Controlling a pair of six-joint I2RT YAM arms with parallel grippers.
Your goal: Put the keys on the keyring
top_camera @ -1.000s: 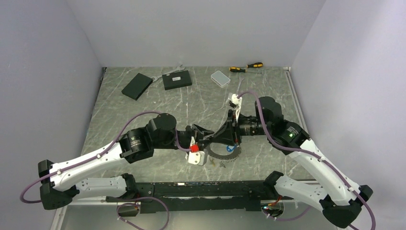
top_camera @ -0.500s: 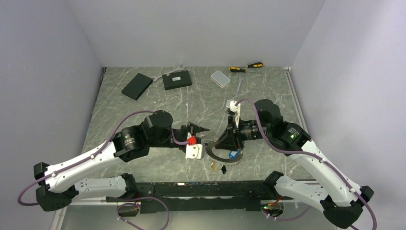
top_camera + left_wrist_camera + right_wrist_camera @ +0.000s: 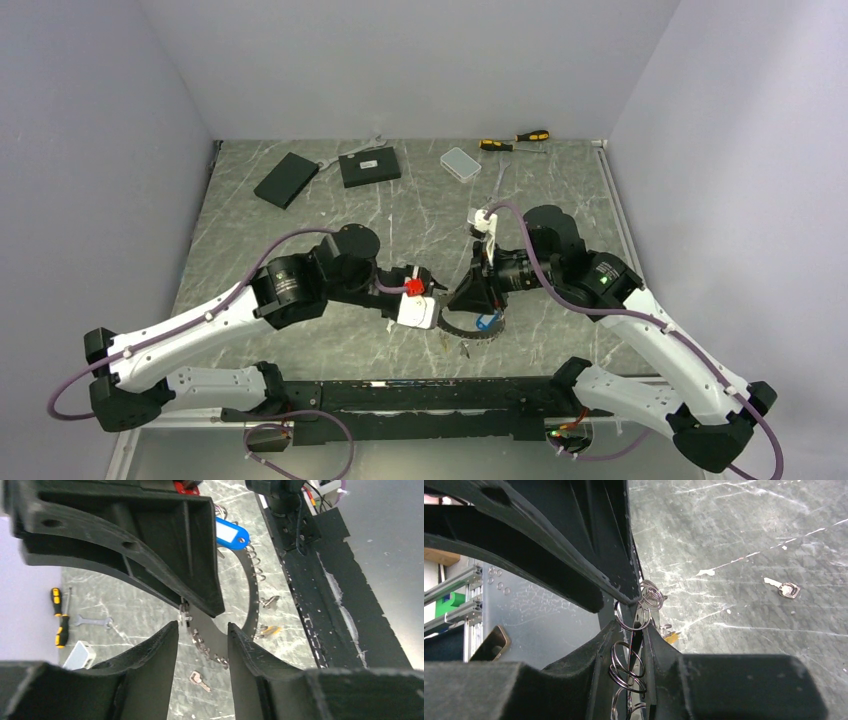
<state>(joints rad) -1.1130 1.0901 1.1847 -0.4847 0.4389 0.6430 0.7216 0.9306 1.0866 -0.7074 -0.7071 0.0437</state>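
The keyring (image 3: 462,328) is a dark toothed arc lying in front of both grippers, and it also shows in the left wrist view (image 3: 252,587). My right gripper (image 3: 465,298) is shut on it, with small split rings (image 3: 631,660) pinched between its fingers (image 3: 634,630). My left gripper (image 3: 437,297) is open, its fingers astride the ring's arc (image 3: 202,630), close against the right gripper. The blue-tagged key (image 3: 231,532) hangs on the ring. The yellow-orange-tagged key (image 3: 270,629) and a plain key (image 3: 270,601) hang on it too. Another plain key (image 3: 199,680) lies on the table.
Two black boxes (image 3: 286,179) (image 3: 369,167), a wrench (image 3: 365,143), a clear plastic box (image 3: 460,162) and yellow-handled screwdrivers (image 3: 515,141) lie along the back. A black rail (image 3: 430,395) runs along the near edge. Walls close in left and right.
My left gripper pulled back and opened, then moved right again up against the right gripper. The right gripper sank slightly lower with the keyring.
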